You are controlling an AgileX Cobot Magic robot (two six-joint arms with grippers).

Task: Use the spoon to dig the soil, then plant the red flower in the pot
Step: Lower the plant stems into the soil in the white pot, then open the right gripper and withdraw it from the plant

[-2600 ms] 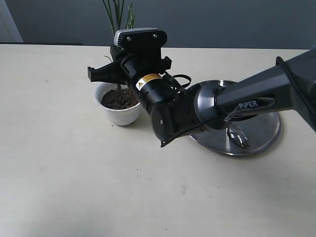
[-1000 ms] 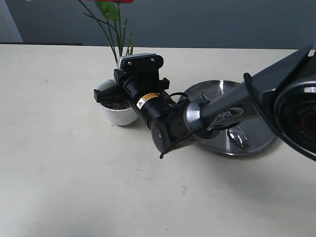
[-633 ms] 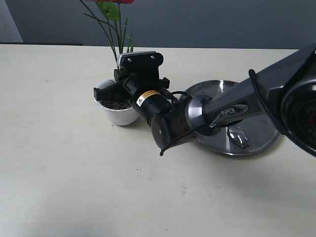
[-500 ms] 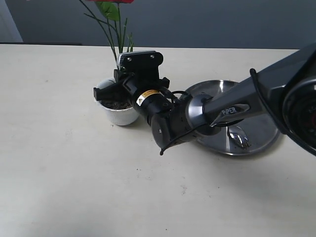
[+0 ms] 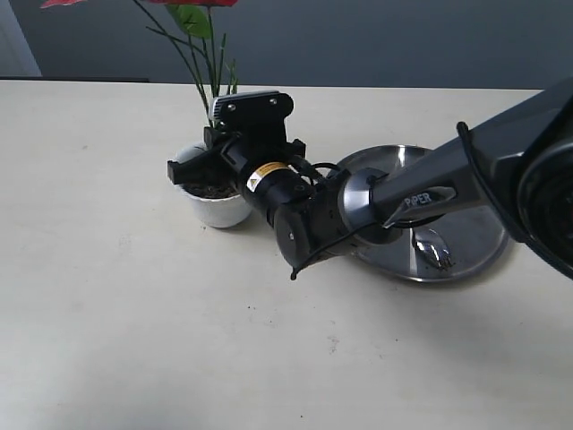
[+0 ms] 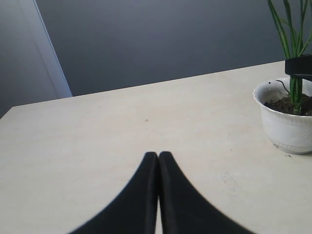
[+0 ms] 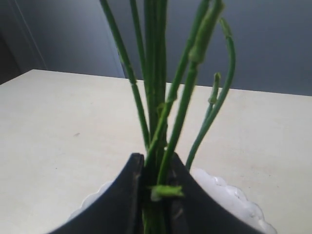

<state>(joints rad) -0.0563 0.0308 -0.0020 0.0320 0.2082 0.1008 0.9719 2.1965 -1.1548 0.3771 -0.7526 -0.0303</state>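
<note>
The small white pot (image 5: 215, 209) with a wavy rim stands left of the middle, dark soil (image 5: 206, 190) inside. The red flower's green stems (image 5: 212, 81) rise from it, and the red bloom (image 5: 190, 2) is cut off by the top edge. My right gripper (image 5: 193, 161) hangs just over the pot's mouth, shut on the stems (image 7: 157, 97) low down, the pot rim (image 7: 237, 197) beneath it. The spoon (image 5: 434, 247) lies on the steel plate (image 5: 479, 235). My left gripper (image 6: 158, 156) is shut and holds nothing, off to the side of the pot (image 6: 287, 127).
The right arm (image 5: 421, 193) stretches across the steel plate from the right. A grey wall (image 5: 403, 40) runs behind the table's far edge. Bare tabletop (image 5: 179, 340) spreads in front of the pot and to its left.
Since the earliest frame the right gripper has come down over the pot with the stems, bringing leaf and bloom into view. In the last second it only edged slightly left.
</note>
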